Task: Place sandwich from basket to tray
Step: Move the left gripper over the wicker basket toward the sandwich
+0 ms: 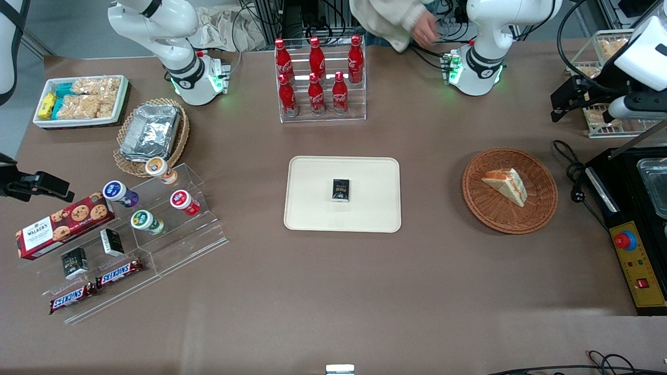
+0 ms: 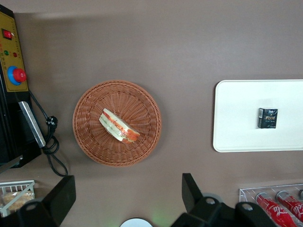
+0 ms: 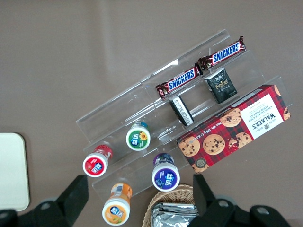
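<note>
The sandwich, a white bread wedge with orange-pink filling, lies in the round reddish-brown wicker basket. Both also show in the left wrist view: the sandwich and the basket. The cream tray lies at the table's middle, beside the basket, with a small black box on it. The left wrist view shows the tray too. My left gripper hangs open and empty above the table, farther from the front camera than the basket, toward the working arm's end. Its fingers stand wide apart around the midpoint.
A clear rack of red cola bottles stands farther from the front camera than the tray. A wire rack of snacks, a black control box with a red button and a black cable lie at the working arm's end.
</note>
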Motion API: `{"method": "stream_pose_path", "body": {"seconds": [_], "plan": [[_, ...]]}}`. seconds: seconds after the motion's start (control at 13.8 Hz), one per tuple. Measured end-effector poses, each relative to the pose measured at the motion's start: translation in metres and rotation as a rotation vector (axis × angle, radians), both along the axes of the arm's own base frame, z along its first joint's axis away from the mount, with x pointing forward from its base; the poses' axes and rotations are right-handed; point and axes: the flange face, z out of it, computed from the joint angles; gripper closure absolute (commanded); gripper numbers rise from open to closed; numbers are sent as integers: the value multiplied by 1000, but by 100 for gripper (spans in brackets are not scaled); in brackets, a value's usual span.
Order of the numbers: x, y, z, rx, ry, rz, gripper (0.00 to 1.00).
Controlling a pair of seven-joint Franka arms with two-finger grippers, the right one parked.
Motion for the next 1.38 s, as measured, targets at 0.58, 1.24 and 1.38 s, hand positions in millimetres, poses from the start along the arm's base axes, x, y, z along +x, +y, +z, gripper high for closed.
{"method": "stream_pose_path", "body": {"seconds": [0.58,1.24,1.38], "plan": [[-3,22,-5,14,51,59,0],[-31,46,-74,99,87,633,0],[-39,43,-109,133,67,698,0]]}}
